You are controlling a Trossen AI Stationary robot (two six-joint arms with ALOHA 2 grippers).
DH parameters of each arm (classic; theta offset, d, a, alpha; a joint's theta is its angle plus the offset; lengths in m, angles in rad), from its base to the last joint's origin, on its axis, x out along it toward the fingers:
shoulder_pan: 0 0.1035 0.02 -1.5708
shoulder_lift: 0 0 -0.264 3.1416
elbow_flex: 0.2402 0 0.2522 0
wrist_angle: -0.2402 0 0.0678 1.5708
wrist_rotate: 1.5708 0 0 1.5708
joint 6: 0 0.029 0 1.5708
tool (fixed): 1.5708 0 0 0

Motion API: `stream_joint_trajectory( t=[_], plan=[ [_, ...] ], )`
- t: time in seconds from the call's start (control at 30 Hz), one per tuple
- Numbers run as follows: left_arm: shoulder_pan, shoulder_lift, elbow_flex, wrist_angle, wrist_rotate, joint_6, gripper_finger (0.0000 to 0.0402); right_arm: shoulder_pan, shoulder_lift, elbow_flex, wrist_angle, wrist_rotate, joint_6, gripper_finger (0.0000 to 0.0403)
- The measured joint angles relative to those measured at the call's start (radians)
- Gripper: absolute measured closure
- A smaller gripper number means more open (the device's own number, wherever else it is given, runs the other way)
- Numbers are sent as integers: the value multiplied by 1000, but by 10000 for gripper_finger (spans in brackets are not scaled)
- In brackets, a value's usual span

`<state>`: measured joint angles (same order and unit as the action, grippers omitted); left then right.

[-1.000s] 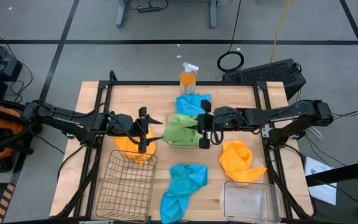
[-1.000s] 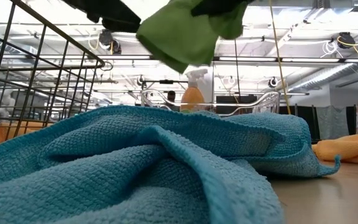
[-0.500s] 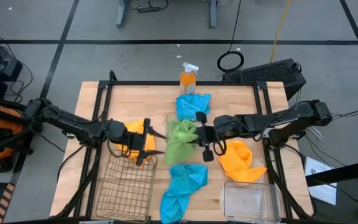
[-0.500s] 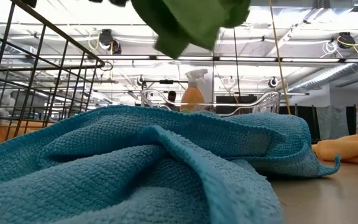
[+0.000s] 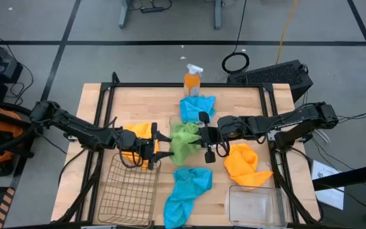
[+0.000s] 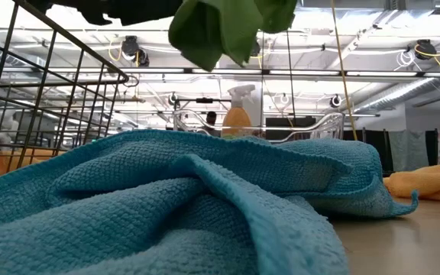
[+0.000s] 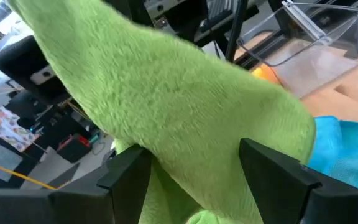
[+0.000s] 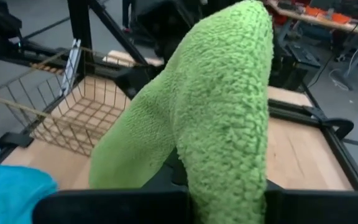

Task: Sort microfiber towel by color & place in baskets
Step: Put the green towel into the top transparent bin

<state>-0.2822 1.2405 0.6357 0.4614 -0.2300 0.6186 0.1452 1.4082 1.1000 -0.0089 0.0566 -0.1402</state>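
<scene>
The right gripper (image 5: 206, 141) clamps a green towel (image 5: 184, 141) mid-table above the cloths; the left gripper (image 5: 162, 146), jaws spread, straddles its edge — wire basket (image 5: 130, 191) and near-right clear basket (image 5: 254, 205) sit empty — sorting barely begun

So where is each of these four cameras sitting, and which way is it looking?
High view: above the table, straight down; both arms, left gripper, right gripper holding the green towel.
Low view: table height, across the blue towel; green towel overhead.
Left wrist view: on the left arm; its fingers around the green towel.
Right wrist view: on the right arm, towards the wire basket.
All four share the green towel.
</scene>
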Motion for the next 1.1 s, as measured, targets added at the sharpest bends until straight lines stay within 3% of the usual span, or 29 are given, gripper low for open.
stream_joint_trajectory(
  t=[0.13, 0.4, 0.63, 0.87, 1.1],
  plan=[
    [-59, -34, 0, -26, -69, 37, 153, 0, -2, 0, -37, -1, 1, 393],
    [-150, -73, 0, -176, -431, 96, 153, 2, -3, 0, -40, -11, 3, 393],
    [-151, -28, 1, -126, -420, 153, 153, 2, -3, 0, 44, -85, 2, 393],
    [-152, 56, 1, 201, -402, 201, 153, -9, 21, 0, 114, -79, 1, 393],
    [-144, 100, 1, 343, -402, 175, 153, -16, 98, 0, 161, 92, -9, 393]
  ],
)
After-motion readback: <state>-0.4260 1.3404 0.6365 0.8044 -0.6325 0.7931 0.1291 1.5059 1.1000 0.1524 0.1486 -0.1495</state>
